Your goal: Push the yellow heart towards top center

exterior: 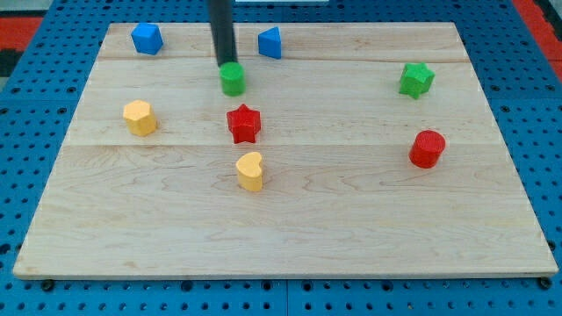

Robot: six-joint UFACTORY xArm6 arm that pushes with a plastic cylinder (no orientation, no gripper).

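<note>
The yellow heart sits on the wooden board, a little left of the middle. My tip is at the view's top, touching the top edge of a green cylinder. A red star lies between the green cylinder and the yellow heart. My tip is well above the yellow heart and apart from it.
A blue block is at top left and a blue block just right of the rod. A yellow hexagon is at left. A green star and a red cylinder are at right.
</note>
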